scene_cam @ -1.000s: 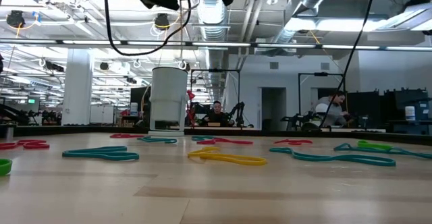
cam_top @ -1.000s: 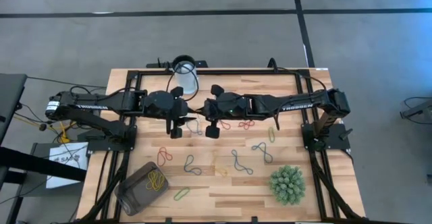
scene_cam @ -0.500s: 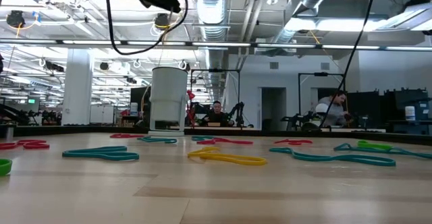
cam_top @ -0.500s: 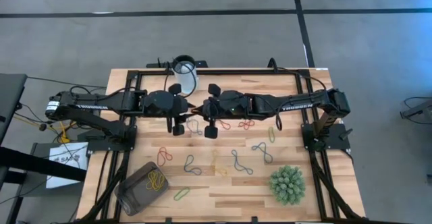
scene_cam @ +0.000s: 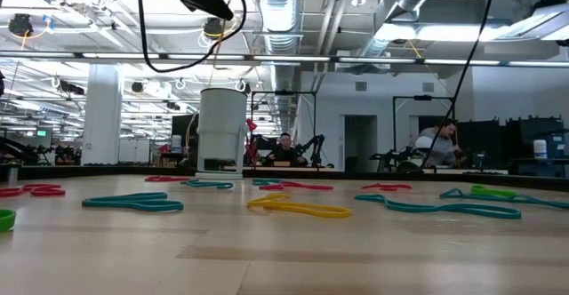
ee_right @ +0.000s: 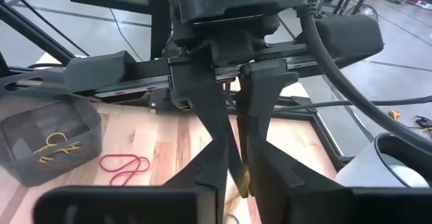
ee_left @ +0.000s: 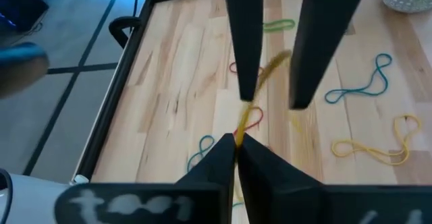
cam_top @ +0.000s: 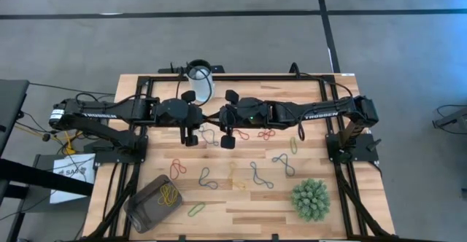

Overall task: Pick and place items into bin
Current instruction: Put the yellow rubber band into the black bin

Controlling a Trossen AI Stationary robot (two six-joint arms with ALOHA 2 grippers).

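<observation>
Overhead and wrist views, read from the left: a mid-air transfer during the sorting of bands into the bin.

The bin (cam_top: 148, 209) sits at the table's (cam_top: 241, 207) near-left corner, with a few yellow bands (cam_top: 169, 194) lying in it.

The left gripper (ee_left: 236, 142) hangs above the middle of the table, well apart from the bin. Its fingers are pinched together on one end of a yellow band (ee_left: 241, 121).

Directly facing it, the right gripper (ee_left: 273, 97) has its two fingers standing apart. The band's free end, blurred here, appears to rise into the gap between them, and contact cannot be confirmed.

Further right and nearer the front edge, the loose bands (cam_top: 259, 175) in red, blue, green and yellow lie scattered on the wood.

The step in hand is judged to be the handover of one band from the right arm to the left. The next move calls for the right fingers to clear the band fully. The left arm must then carry it back over the bin and release it inside the walls, since a light loop may cling to the fingers.
</observation>
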